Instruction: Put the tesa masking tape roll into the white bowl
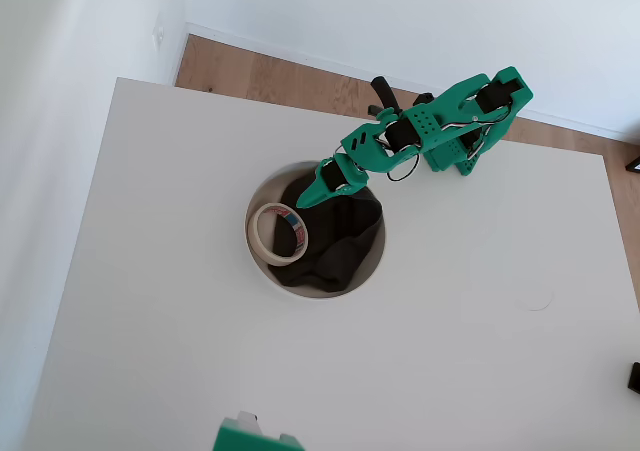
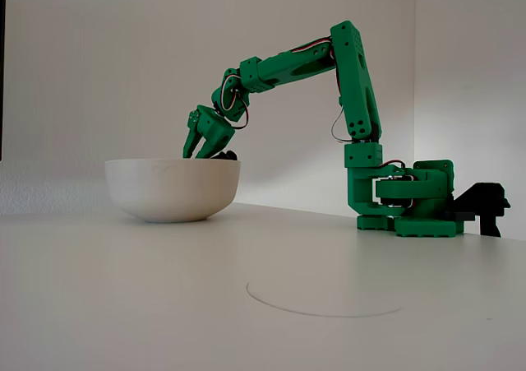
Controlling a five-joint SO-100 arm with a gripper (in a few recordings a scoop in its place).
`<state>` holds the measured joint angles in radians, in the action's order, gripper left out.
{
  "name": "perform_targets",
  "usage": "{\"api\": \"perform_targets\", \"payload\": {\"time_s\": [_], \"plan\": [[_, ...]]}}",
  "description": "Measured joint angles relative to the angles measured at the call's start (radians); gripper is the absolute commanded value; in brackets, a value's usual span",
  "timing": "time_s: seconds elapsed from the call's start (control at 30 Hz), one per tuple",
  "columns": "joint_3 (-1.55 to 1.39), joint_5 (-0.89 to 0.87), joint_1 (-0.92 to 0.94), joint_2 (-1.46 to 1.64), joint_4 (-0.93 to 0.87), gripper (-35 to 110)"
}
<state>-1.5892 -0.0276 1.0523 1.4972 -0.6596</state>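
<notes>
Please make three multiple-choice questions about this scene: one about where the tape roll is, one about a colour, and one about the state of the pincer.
1. Where is the tesa masking tape roll?
A. On the bare table beside the bowl
B. Inside the white bowl, leaning at its left wall in the overhead view
C. Held between the fingers above the bowl

2. What colour is the arm?
A. Green
B. Orange
C. White

3. What is the state of the pincer?
A. Shut on the tape roll
B. Shut on the bowl's rim
C. Almost shut, holding nothing, just over the bowl

Answers:
1 B: the overhead view shows the roll within the rim, next to the dark cloth.
2 A: both views show green links.
3 C: the fixed view shows the fingers almost shut above the rim, while the roll lies apart from them.
</notes>
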Motion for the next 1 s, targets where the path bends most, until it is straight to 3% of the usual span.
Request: {"api": "perform_targets", "payload": {"time_s": [0.23, 0.5, 0.83, 1.0], "plan": [[0.000, -0.017, -0.051, 0.006, -0.014, -8], [0.037, -0.071, -0.193, 0.227, -0.186, -8], [0.018, -0.061, -0.588, 0.637, -0.595, -8], [-0.126, -0.048, -0.776, 0.884, -0.710, -8]]}}
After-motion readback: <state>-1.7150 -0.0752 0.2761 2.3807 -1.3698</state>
